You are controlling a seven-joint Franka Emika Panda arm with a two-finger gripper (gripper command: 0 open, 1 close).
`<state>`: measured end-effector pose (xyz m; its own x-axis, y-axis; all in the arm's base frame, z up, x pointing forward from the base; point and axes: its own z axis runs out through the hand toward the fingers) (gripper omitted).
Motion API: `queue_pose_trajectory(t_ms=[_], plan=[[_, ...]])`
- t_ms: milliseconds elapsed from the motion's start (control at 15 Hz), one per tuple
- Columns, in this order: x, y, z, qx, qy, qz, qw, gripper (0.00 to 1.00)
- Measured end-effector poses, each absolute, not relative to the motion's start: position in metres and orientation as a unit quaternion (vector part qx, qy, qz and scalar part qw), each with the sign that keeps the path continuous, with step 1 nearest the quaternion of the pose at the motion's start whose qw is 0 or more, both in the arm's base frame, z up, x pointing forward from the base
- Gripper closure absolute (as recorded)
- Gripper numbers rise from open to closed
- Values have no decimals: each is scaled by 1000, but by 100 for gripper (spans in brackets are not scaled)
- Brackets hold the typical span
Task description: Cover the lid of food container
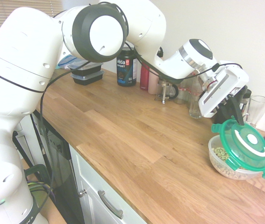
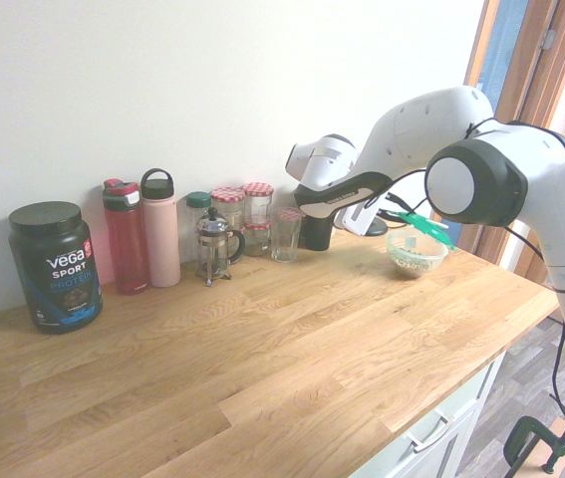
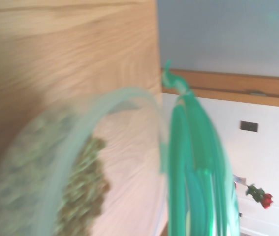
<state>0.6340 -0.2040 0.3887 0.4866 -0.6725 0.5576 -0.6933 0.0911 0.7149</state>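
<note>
Green lid (image 1: 244, 143) rests tilted on the cereal-filled food container (image 1: 225, 164) at the wooden countertop's (image 1: 137, 144) end. Gripper (image 1: 237, 119) at lid's upper edge; jaws narrow, whether gripping cannot tell.

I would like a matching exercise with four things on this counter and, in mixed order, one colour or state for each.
Things:
1. lid
2. food container
3. protein tub
4. tall bottle

Descriptions:
A. black, with white lettering
B. pale pink, with a black cap
C. green, lying tilted on the bowl's rim
D. clear, with tan cereal rings inside

Pairs: 1-C, 2-D, 3-A, 4-B
</note>
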Motion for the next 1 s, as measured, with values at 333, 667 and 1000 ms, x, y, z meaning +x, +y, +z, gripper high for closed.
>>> queue_pose_trajectory(t_ms=[333, 667, 1000], plan=[[621, -182, 383, 705, -533, -35, 467, 0], [616, -174, 401, 740, -560, -75, 366, 0], [614, -107, 443, 782, -577, -127, 200, 0]])
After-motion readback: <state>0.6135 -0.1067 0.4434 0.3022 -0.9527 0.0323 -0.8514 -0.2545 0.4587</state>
